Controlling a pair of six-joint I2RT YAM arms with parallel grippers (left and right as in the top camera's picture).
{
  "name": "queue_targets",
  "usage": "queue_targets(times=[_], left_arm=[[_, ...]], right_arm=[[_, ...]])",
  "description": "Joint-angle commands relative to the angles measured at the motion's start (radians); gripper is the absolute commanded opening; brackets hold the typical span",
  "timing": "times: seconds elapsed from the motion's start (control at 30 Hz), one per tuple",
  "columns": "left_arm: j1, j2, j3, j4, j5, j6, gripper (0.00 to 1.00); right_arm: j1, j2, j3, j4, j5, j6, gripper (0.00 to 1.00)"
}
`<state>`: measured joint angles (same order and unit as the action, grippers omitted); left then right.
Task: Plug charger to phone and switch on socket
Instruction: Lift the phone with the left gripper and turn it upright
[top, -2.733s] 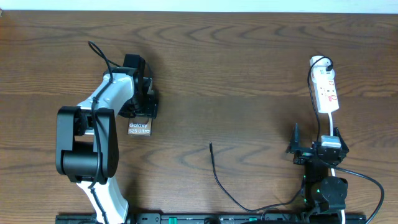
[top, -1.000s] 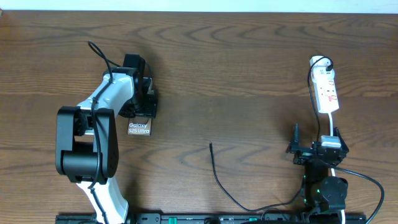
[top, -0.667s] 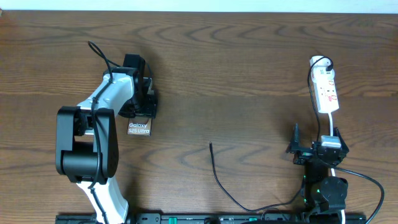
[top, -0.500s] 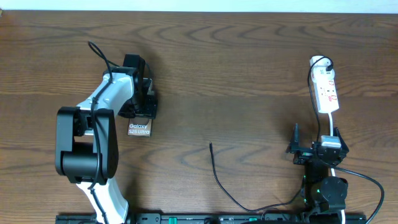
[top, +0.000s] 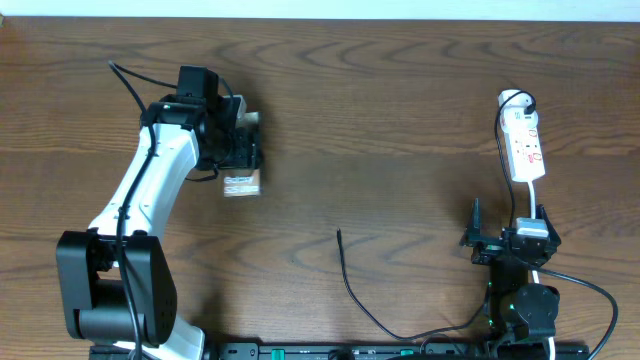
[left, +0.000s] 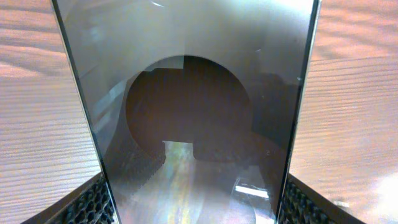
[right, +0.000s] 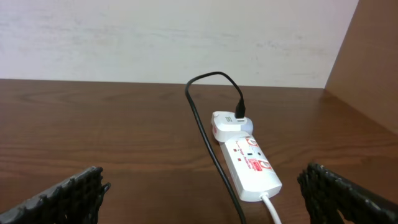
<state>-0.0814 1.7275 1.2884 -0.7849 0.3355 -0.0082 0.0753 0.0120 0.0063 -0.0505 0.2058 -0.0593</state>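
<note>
Phone (top: 241, 185) farther (seemingly in left gripper (top: 243, 163))

Left arm (top: 140, 190): white tube, black round joints, thin black cable.
Right arm (top: 525, 245): black, tiny green light.
Right end effector (right: 202, 180): black pads (right: 68, 193) with little holes.

We see a wooden table (top: 400, 120), dark-grained with a soft sheen. The phone (left: 199, 124) shows a glossy, mirror-like glass face. The power strip (right: 249, 163) is smooth white plastic, the charger cable (right: 199, 124) matt black rubber, and the finger pads (right: 68, 193) look rough, honeycombed black
</note>
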Motion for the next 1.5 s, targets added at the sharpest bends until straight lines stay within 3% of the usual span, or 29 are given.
queue_targets(times=[0.0,0.17,0.4,0.77,0.9,1.47], left_arm=[[0.002,-0.018,0.030,0.002,0.266,-0.137,0.07],[0.004,-0.018,0.030,0.026,0.562,-0.313,0.07],[0.026,-0.018,0.030,0.084,0.842,-0.783,0.07],[0.050,-0.018,0.030,0.114,0.978,-1.192,0.07],[0.063,-0.018,0.030,0.144,1.049,-1.252,0.07],[0.129,-0.018,0.030,0.143,1.067,-1.288,0.07]], right_arm=[[0.007,0.000,-0.001,-0.005,-0.002,-0.009,0.99],[0.007,0.000,-0.001,-0.005,-0.002,-0.009,0.99],[0.007,0.000,-0.001,-0.005,-0.002,-0.009,0.99],[0.007,0.000,-0.001,-0.005,-0.002,-0.009,0.99],[0.007,0.000,-0.001,-0.005,-0.002,-0.009,0.99],[0.007,0.000,-0.001,-0.005,-0.002,-0.009,0.99]])
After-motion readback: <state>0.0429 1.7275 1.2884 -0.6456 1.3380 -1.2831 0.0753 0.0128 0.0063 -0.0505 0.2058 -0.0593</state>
